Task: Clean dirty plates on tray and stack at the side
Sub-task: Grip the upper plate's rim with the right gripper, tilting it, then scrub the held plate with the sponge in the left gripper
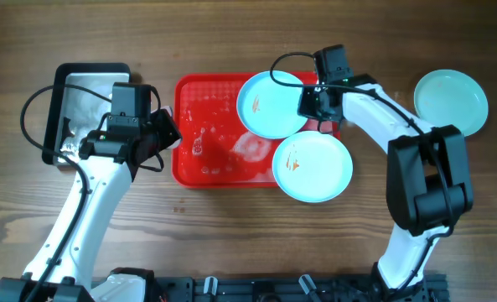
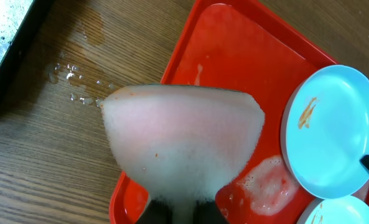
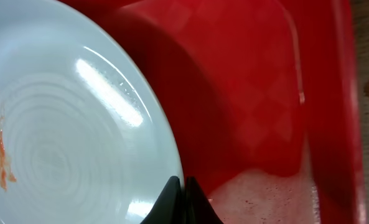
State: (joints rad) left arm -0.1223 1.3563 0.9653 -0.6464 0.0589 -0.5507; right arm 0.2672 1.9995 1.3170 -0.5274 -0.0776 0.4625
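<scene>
Gripping a dirty plate point(image 1: 269, 105) on the tray point(image 1: 204, 109), the right claw point(image 1: 318, 102) steadies it; the left claw point(image 1: 163, 132), holding a sponge point(image 2: 184, 140), should scrub next.

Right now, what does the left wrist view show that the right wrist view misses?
Only left wrist: a foamy sponge in the left gripper, water drops on the table, the edge of a second plate. Both: the right gripper closed on the rim of the smeared plate, the red tray, foam on it.
</scene>
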